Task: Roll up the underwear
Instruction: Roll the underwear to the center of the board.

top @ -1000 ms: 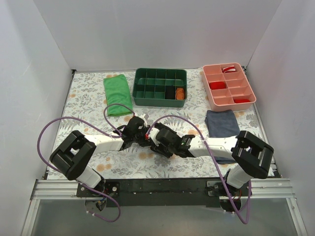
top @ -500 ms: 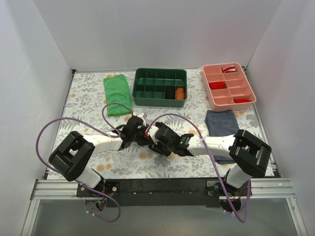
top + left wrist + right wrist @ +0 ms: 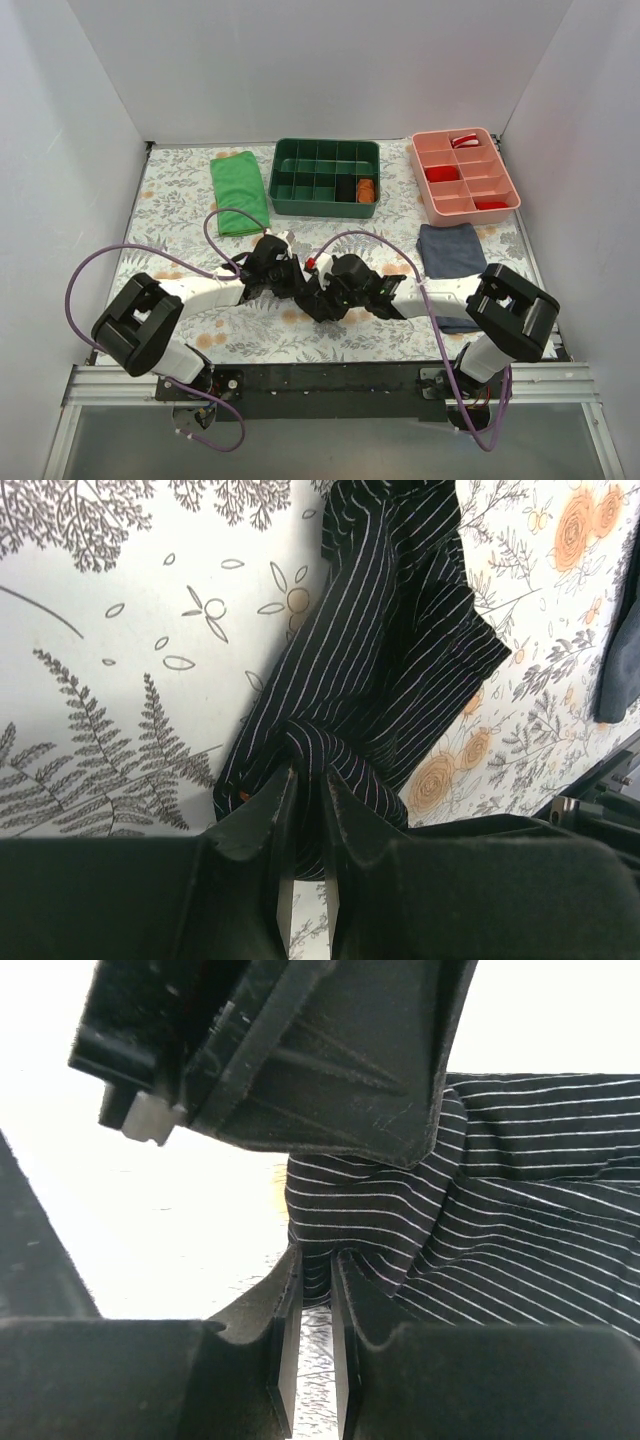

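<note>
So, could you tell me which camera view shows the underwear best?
Left wrist: the underwear shows its widest stretch, stripes and folds clear. Right wrist shows a close-up patch; the top view hides it under the arms.

I record the underwear [image 3: 380, 660] black with fine pale pinstripes; tablecloth [image 3: 120, 630] white, grey ferns, orange blooms; folded cloth [image 3: 238, 193] bright green; divided tray [image 3: 325, 178] dark green, second tray [image 3: 465, 176] pink; my left fingers [image 3: 255, 825] black

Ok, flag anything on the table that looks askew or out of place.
Only the underwear: it is bunched and twisted at mid-table, pinched by the left gripper and right gripper, not flat or rolled. The green cloth and navy garment lie folded.
</note>
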Tool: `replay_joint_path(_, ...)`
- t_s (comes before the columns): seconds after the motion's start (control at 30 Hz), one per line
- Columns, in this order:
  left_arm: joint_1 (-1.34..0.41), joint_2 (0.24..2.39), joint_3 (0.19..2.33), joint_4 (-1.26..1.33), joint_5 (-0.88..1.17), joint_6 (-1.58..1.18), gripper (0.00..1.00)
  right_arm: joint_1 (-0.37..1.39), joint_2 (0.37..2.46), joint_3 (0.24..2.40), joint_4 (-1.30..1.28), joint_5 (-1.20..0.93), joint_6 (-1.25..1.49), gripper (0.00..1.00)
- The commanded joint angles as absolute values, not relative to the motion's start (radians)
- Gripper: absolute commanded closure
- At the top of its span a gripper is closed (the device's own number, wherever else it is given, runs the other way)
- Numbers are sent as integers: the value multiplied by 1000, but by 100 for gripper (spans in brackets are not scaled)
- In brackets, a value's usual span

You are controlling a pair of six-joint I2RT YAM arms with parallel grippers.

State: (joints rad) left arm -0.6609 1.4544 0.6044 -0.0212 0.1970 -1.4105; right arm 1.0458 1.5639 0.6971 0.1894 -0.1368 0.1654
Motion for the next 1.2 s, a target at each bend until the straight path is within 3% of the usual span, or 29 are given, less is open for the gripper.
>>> replay_joint_path(0.0,-663,1421,614,-117,152,-1388,88,1051,1589,603,130,-408,268,99)
replay_joint_path(0.63,-660,1339,660,-170,107,-1374,56,881,1635,558,180,-635,360,99)
replay_joint_path(1.17,-643,1146,614,-232,90,-1358,46,758,1703,690,107,-916,425,99)
